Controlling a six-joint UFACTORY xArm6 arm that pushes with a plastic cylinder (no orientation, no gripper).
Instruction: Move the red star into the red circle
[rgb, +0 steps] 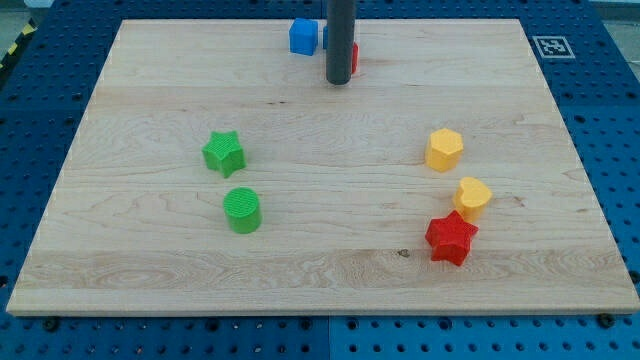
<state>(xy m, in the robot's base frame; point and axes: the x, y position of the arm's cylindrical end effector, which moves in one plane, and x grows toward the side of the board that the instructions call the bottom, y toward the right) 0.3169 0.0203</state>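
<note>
My tip (338, 82) has no jaws and rests at upper centre, hiding a red block (354, 58), far from the red plastic star (450, 238) at lower right.

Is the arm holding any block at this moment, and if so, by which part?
Nothing is held. The arm ends in a plain rod; my tip rests on the board near the view's top, beside a partly hidden red block, far from the red star.
</note>
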